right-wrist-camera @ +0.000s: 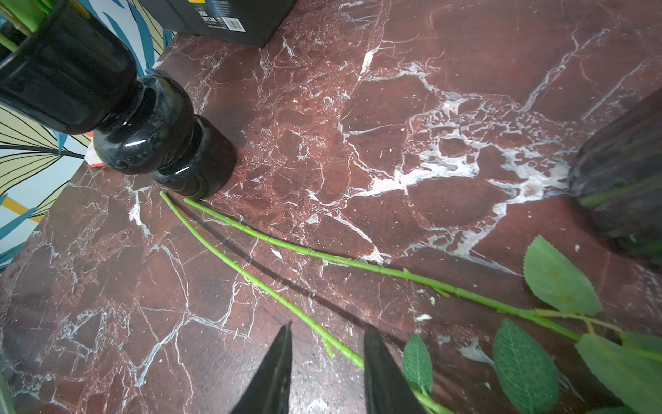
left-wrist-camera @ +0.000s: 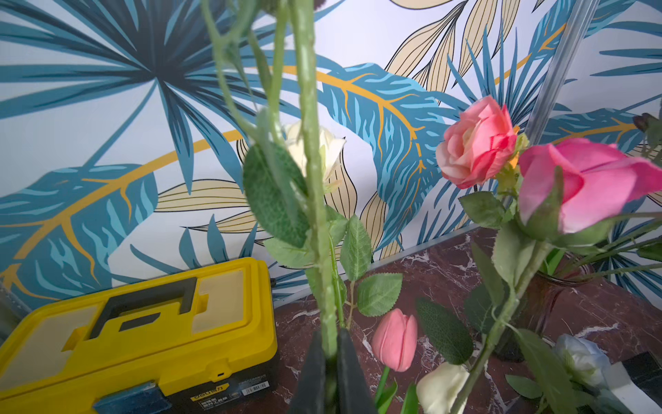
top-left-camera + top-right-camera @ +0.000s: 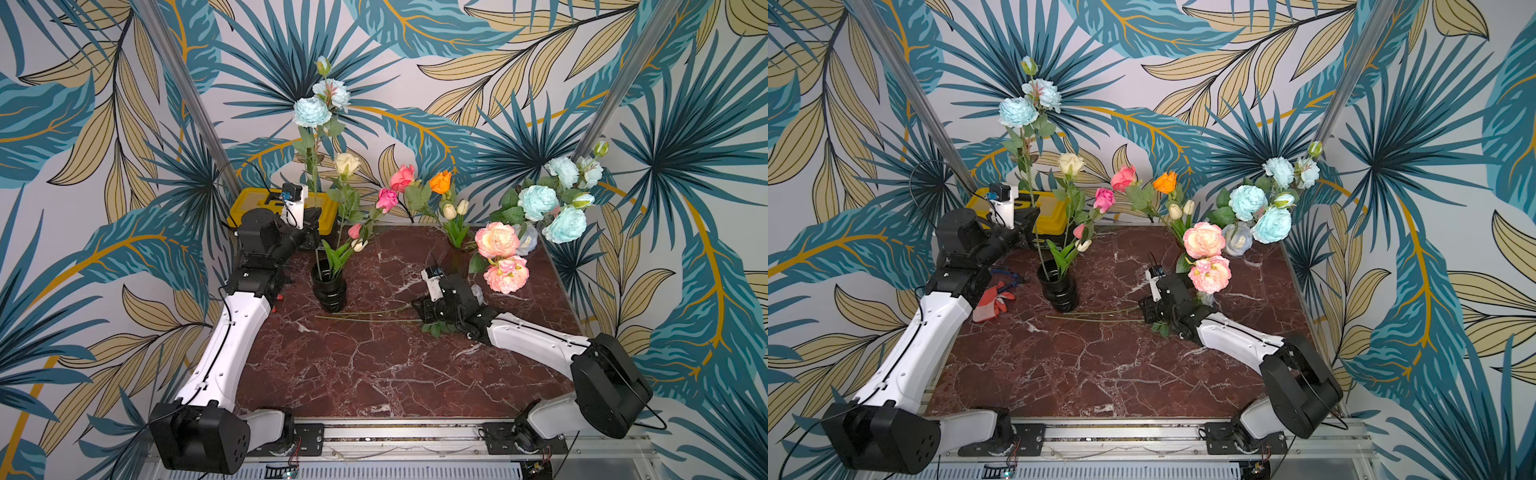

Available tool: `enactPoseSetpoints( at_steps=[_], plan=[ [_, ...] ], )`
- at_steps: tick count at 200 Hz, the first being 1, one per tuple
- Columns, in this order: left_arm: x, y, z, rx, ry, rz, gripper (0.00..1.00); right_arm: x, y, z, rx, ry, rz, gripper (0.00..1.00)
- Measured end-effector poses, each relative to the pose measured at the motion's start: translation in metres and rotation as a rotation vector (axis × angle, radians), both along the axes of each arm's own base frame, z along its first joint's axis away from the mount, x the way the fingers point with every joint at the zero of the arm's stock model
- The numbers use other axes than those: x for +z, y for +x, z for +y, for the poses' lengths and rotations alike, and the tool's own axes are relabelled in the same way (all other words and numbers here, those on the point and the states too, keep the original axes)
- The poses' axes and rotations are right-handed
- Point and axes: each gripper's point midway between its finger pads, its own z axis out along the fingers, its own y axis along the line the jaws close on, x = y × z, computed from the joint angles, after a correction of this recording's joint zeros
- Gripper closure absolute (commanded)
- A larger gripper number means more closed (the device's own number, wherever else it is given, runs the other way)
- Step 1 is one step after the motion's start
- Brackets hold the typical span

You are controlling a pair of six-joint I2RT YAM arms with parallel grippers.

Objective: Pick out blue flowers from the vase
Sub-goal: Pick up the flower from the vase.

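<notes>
The left gripper [image 2: 329,340] is shut tight on a long green stem [image 2: 311,161]. It holds the blue flowers [image 3: 309,112] up high at the far left, near the yellow box [image 3: 245,204] and just beside the black vase [image 3: 329,289]. I cannot tell if the bottom end of the stem is out of that vase. More blue flowers [image 3: 538,202] sit at the far right by the wall, and I cannot tell where their stems end.

The right gripper [image 1: 328,326] is low over the table [image 3: 374,374] with its jaws apart. One of two loose stems [image 1: 250,276] lies between them, but it is not pinched.

What could go wrong? The stem is long and the blooms are heavy on top, so it may tip or spin in the pinch if the arm turns fast. If its bottom end is in the black vase, a pull to the side may tip the vase. Its leaves hang close to the roses [image 2: 476,143] and may catch on them. The blooms are near the far wall and may bump it. The right gripper may scrape the table or push the loose stems into the black vase. Its arm is just beside the pink flowers [image 3: 496,240] and near the brown vase [image 1: 616,186], so it could knock them.

The near middle of the table is open, and that is the best room to move. The far left and far right are crowded. The right edge runs close to the wall.
</notes>
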Motion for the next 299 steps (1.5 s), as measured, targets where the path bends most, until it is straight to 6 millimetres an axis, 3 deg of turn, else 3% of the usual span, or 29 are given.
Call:
enactPoseSetpoints(
  at_steps=[45,87,118,179,196,240,268,299],
  plan=[
    [0.039,-0.029,-0.006,0.003,0.055,-0.066,1.00,0.023,-0.001,-0.004,0.000,0.001,-0.043,0.66],
    [0.068,-0.076,-0.014,-0.001,0.126,-0.122,1.00,0.045,-0.009,-0.009,0.004,0.012,-0.081,0.66],
    [0.068,-0.105,-0.016,0.007,0.191,-0.118,1.00,0.058,-0.017,-0.015,0.002,0.028,-0.105,0.66],
    [0.052,-0.148,-0.025,-0.029,0.284,-0.079,1.00,0.050,-0.049,-0.046,-0.061,0.044,-0.101,0.66],
    [0.037,-0.161,-0.031,-0.054,0.301,-0.070,1.00,0.046,-0.060,-0.058,-0.098,0.064,-0.101,0.66],
    [-0.032,-0.179,-0.044,-0.119,0.366,0.028,1.00,0.008,-0.088,-0.096,-0.238,0.095,-0.053,0.66],
    [-0.075,-0.185,-0.053,-0.157,0.435,0.098,1.00,0.003,-0.092,-0.118,-0.348,0.146,-0.050,0.66],
    [-0.100,-0.191,-0.062,-0.184,0.503,0.130,1.00,-0.009,-0.094,-0.143,-0.473,0.201,-0.025,0.66]
  ],
)
